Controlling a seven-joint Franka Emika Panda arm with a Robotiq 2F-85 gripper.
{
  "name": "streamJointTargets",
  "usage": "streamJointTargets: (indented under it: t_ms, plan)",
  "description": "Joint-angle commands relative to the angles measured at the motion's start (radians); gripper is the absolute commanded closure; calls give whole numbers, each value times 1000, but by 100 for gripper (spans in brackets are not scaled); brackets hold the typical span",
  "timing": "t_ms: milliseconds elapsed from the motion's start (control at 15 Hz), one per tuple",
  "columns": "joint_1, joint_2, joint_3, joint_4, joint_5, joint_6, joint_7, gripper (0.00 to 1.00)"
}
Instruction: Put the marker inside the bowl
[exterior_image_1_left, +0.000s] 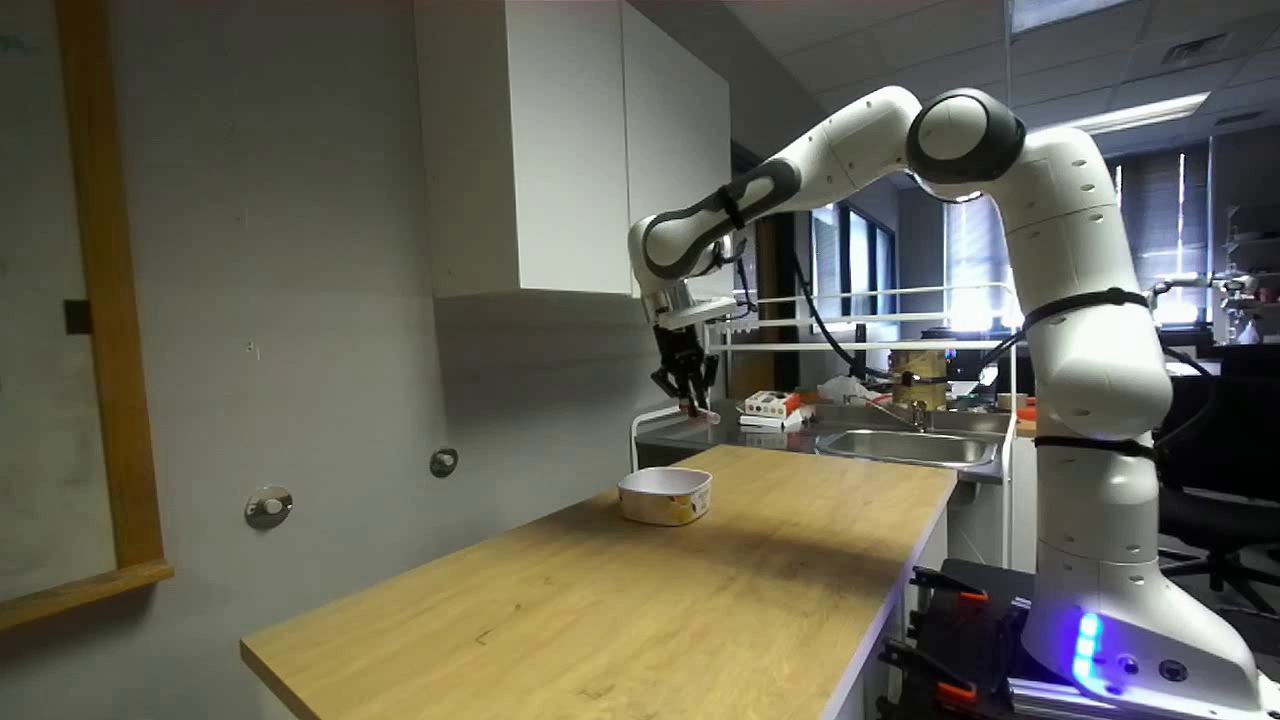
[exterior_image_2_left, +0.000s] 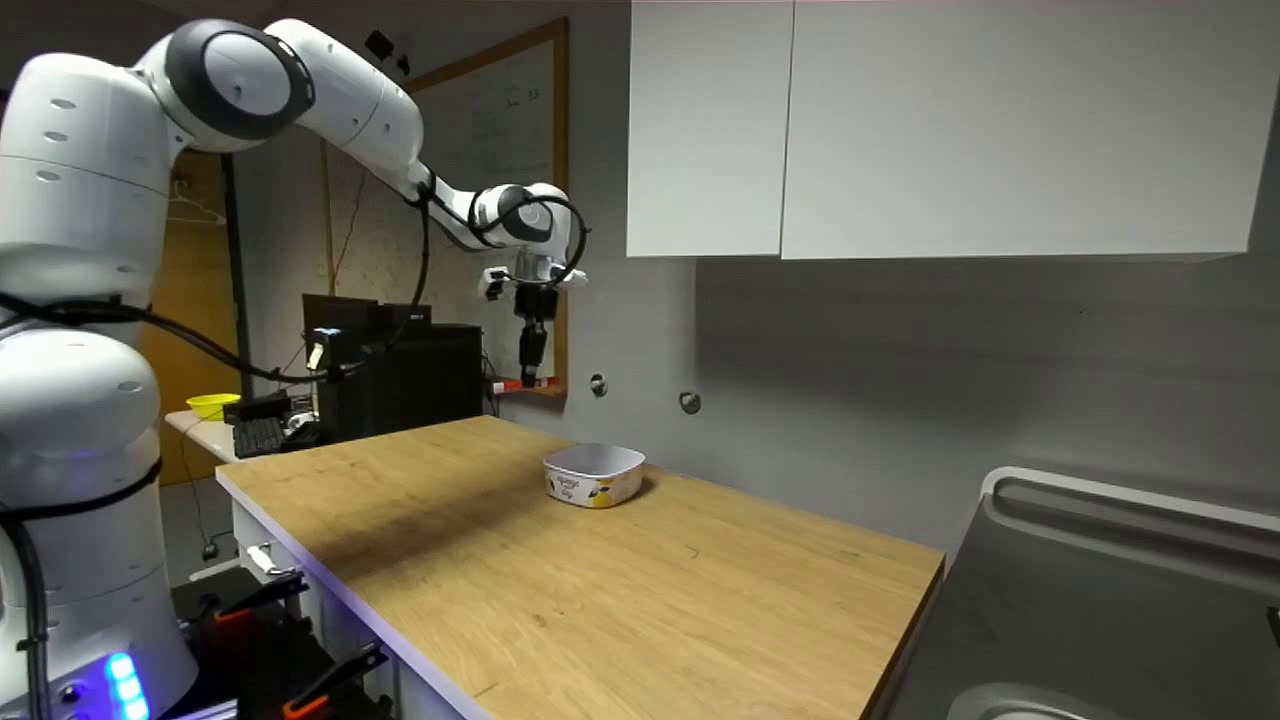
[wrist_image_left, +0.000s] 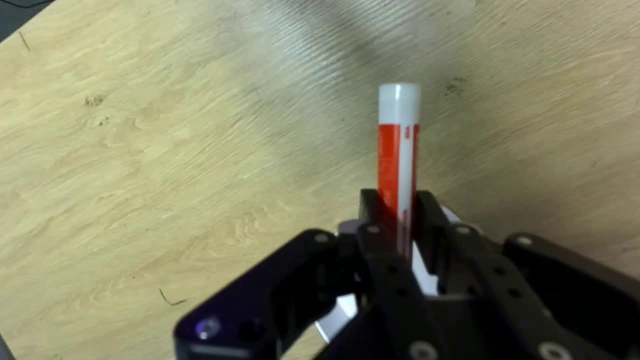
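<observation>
The marker (wrist_image_left: 397, 145) is red-orange with a white stripe and a white end. My gripper (wrist_image_left: 398, 202) is shut on it, and the white end sticks out past the fingertips in the wrist view. In both exterior views the gripper (exterior_image_1_left: 695, 403) (exterior_image_2_left: 530, 375) holds the marker (exterior_image_1_left: 710, 416) (exterior_image_2_left: 508, 386) roughly level, high above the table. The bowl (exterior_image_1_left: 663, 500) (exterior_image_2_left: 594, 487) is white with a printed fruit pattern and stands upright on the table. In the wrist view the bowl (wrist_image_left: 336, 320) lies below the gripper and is mostly hidden by the fingers.
The wooden table (exterior_image_1_left: 600, 620) (exterior_image_2_left: 700, 590) runs along a grey wall. White wall cabinets (exterior_image_1_left: 570, 150) (exterior_image_2_left: 940, 130) hang above its wall side. A metal sink (exterior_image_1_left: 905, 447) with a small box (exterior_image_1_left: 770, 404) beside it lies beyond one table end. A black computer (exterior_image_2_left: 430, 370) stands beyond the other end.
</observation>
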Motion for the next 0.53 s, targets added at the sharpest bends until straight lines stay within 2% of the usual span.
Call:
streamJointTargets:
  t_ms: [0,467]
  plan:
    - [2,155,-25,216,-31,-86,-66,95]
    - [-8,343,-67,432,-17,-137,-179,95]
